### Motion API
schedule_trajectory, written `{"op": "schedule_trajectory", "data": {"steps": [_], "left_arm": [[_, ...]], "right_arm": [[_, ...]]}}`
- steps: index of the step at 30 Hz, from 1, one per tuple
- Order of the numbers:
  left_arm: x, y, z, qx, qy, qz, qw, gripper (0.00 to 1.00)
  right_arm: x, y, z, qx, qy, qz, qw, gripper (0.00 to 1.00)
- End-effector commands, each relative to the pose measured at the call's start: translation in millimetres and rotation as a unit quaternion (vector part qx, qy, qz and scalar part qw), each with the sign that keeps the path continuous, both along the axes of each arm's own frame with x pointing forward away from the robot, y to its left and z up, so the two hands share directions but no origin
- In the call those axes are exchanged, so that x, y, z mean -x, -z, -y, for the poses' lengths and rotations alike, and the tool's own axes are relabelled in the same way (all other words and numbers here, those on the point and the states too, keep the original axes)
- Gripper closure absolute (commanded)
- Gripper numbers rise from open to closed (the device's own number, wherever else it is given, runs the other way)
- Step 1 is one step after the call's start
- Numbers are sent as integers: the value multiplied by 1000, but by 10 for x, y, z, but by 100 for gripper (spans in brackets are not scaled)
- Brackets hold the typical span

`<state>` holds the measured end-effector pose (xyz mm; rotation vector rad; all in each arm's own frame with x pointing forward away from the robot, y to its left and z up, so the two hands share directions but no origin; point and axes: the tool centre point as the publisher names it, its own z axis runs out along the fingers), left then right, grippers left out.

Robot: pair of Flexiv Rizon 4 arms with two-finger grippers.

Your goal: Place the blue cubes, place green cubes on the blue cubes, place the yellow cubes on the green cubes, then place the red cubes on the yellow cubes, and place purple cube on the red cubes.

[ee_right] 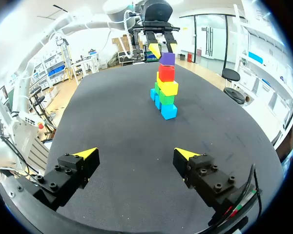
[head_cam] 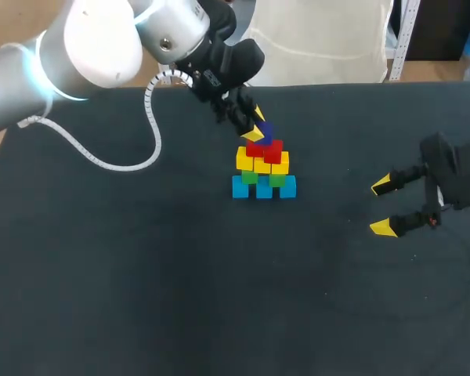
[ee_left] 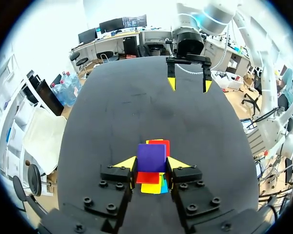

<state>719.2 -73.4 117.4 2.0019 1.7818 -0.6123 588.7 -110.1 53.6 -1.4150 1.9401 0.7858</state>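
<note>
My left gripper (head_cam: 256, 125) reaches in over the table (head_cam: 125, 282) from the far left and sits at the very top of the stack. It is closed on the purple cube (ee_left: 151, 157). In the left wrist view, 1 yellow tip presses each of 2 opposite sides of the cube, with no gap showing on either side.

The cube lies directly between the fingers, not ahead of them or beside them. In the right wrist view its underside appears to rest on the red cubes (head_cam: 265, 148). Being a cube, it has no long axis to line up. What matters is that it sits centred over the 2 reds.

Below them come the yellow cubes (head_cam: 262, 164), the green cubes (head_cam: 251, 178) and the row of 3 blue cubes (head_cam: 264, 188), which runs left to right. The pile looks complete, so I judge the next move to be a gentle release and a straight lift clear of the top.

Well apart to the right, my right gripper (head_cam: 382, 207) hovers low near the table. Its fingers are spread wide around nothing and point toward the stack.
</note>
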Motion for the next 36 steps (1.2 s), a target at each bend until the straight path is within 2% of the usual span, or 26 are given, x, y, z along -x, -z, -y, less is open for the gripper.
{"op": "schedule_trajectory", "data": {"steps": [1, 9, 16, 23, 26, 27, 29, 36], "left_arm": [[14, 4, -1, 1, 2, 3, 1000, 100], [15, 13, -1, 2, 3, 1, 1000, 91], [14, 27, -1, 1, 3, 0, 1000, 71], [16, 39, 6, 2, 4, -1, 1000, 62], [16, 41, 9, 1, 4, -1, 1000, 44], [16, 40, 13, 0, 6, -1, 1000, 14], [15, 40, 16, -1, 7, -1, 1000, 0], [6, 0, -27, -4, 7, 8, 1000, 0]], "right_arm": [[-9, 10, -1, -1, -1, 0, 1000, 0], [-9, 10, -1, -1, -1, 0, 1000, 0], [-9, 10, -1, -1, -1, 0, 1000, 0], [-9, 10, -1, -1, -1, 0, 1000, 0], [-9, 10, -1, -1, -1, 0, 1000, 0], [-9, 10, -1, -1, -1, 0, 1000, 0], [-9, 10, -1, -1, -1, 0, 1000, 0], [-9, 10, -1, -1, -1, 0, 1000, 0]]}}
